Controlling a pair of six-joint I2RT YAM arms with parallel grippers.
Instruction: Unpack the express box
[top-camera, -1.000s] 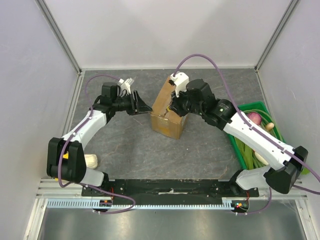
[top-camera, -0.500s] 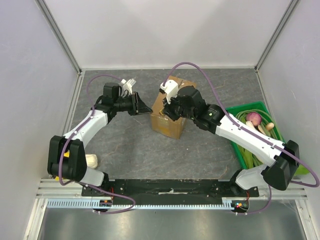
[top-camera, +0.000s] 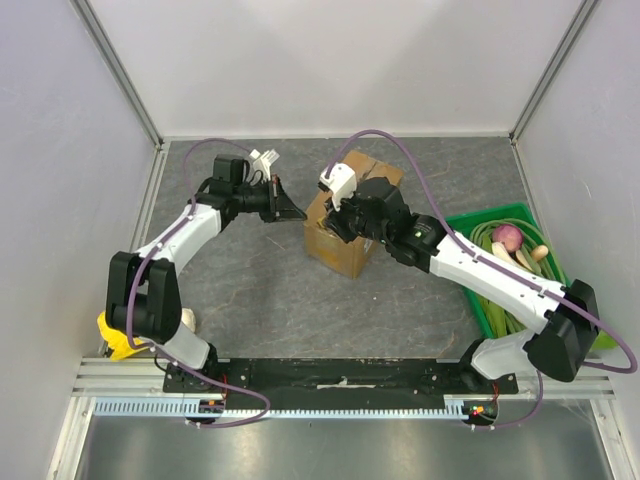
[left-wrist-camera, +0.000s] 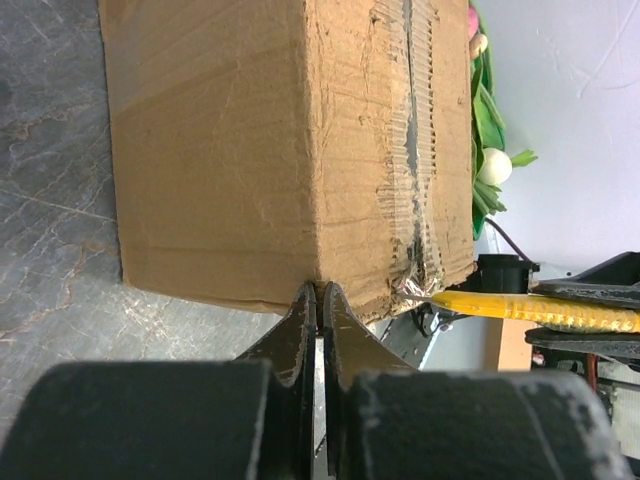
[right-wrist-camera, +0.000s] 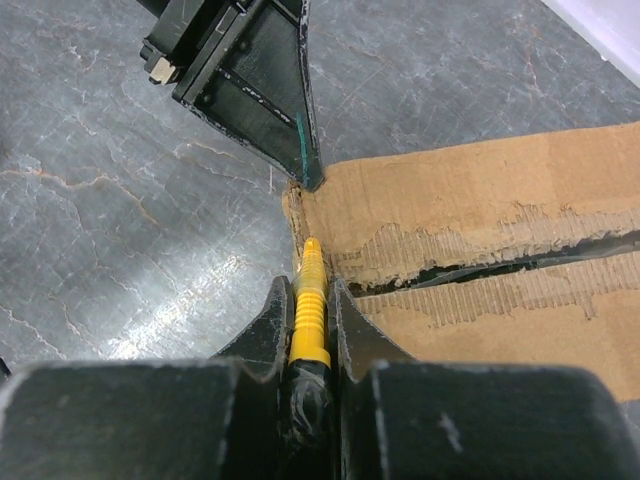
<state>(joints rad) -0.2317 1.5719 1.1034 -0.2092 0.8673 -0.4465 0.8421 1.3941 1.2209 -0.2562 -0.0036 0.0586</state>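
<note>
**A:** Express box (top-camera: 335, 240) on the table, near the green crate (top-camera: 495, 211), on its left-arm side. Left gripper (left-wrist-camera: 318, 292) pressed together, tips against a corner.

**B:** Right gripper (right-wrist-camera: 310, 290) pinching a yellow cutter (right-wrist-camera: 311, 330) at the torn seam. Probably light, stiff cardboard: brace the walls, lift the flap edges.

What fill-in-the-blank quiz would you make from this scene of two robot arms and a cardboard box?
The right gripper is shut on a slim tool coloured ____.
That tool's tip sits at the end of the express box's ragged centre ____.
The left gripper, tips at a box corner, has its jaws ____.
The crate holding vegetables is coloured ____.
Missing words: yellow; seam; shut; green.
</note>
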